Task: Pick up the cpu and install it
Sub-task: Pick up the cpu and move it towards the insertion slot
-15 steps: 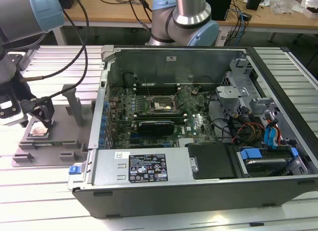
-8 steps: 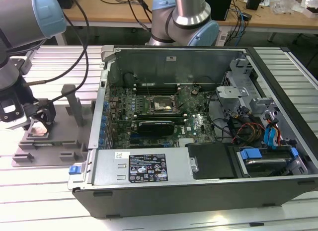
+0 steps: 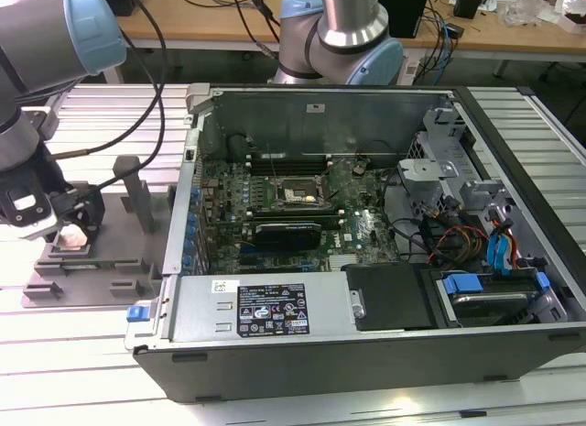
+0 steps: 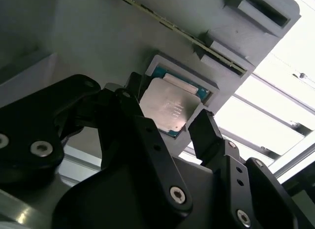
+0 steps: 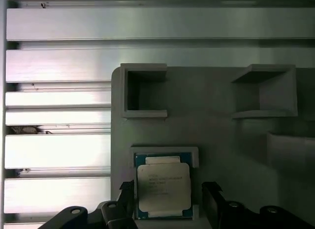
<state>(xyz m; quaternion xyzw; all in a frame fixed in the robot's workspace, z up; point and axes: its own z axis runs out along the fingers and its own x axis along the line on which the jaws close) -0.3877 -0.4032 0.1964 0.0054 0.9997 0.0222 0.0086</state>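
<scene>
**Jaws astride the cpu, nothing gripped yet**

We see the cpu (image 5: 163, 187) lying flat, silver side up, in a shallow nest on the grey holder (image 5: 216, 135). The holder sits on the slatted table (image 5: 54, 155) outside the case (image 3: 366, 344), on the exterior view's left. The gripper (image 5: 167, 197) stands spread, one of its fingers (image 5: 127, 202) on each side of the cpu, with a slight gap at both in the first wrist view.

Our worry is an uneven close. If one side lands first, it could shove the cpu against the nest wall and tip it. The tips could also catch the nest's rim instead of the thin edge.

We count one cpu, one gripper with two fingers, one socket (image 3: 295, 195) and several box pockets (image 5: 145, 91) on the holder.
</scene>
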